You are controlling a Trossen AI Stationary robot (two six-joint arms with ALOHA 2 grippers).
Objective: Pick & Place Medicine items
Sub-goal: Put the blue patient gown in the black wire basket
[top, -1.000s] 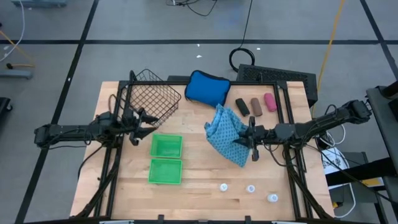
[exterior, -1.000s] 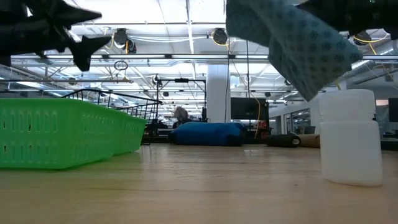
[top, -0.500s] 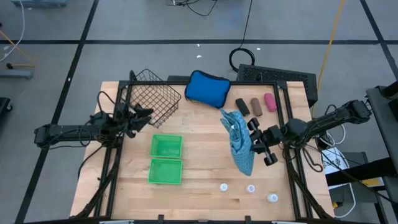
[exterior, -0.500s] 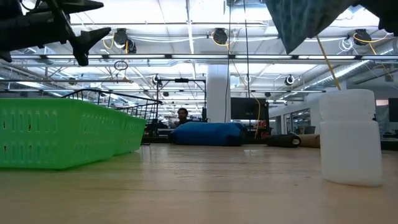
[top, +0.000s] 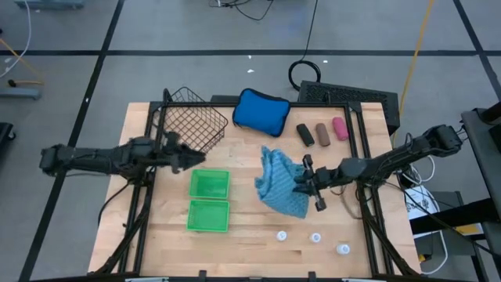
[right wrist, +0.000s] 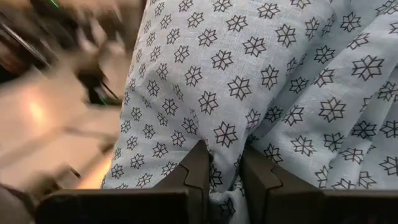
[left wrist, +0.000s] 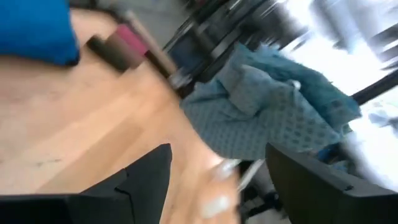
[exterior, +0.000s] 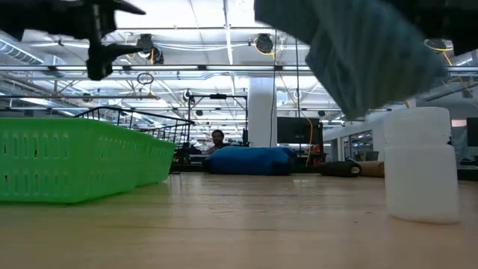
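Observation:
My right gripper (top: 304,183) is shut on the light-blue patterned cloth (top: 279,183) over the table's middle right. The low view shows the cloth (exterior: 358,52) hanging above the tabletop. My left gripper (top: 190,159) stands open in the air beside the wire basket, touching nothing. The black (top: 304,135), brown (top: 322,132) and pink (top: 340,128) medicine items lie side by side on the table at the far right. Three small white bottles (top: 281,235), (top: 315,237), (top: 342,250) stand near the front edge. My right gripper pinches a bunched fold of the cloth (right wrist: 225,163) between its two fingers (right wrist: 196,168). The fingers lie about level and come from the table's right. The cloth spills slack past and below them, lifted clear of the table in the low view.
Two green baskets (top: 209,185), (top: 208,215) sit left of centre. A black wire basket (top: 188,125) stands at the far left, and a padded blue pouch (top: 261,110) lies at the far middle. Bare wood lies between the green baskets and the white bottles.
My right gripper swung toward the table's right edge, then back toward the middle. The cloth drew into a narrow hanging strip, then spread wide again, staying off the table. My left gripper has rolled about its own axis and edged toward the table's middle, still open.

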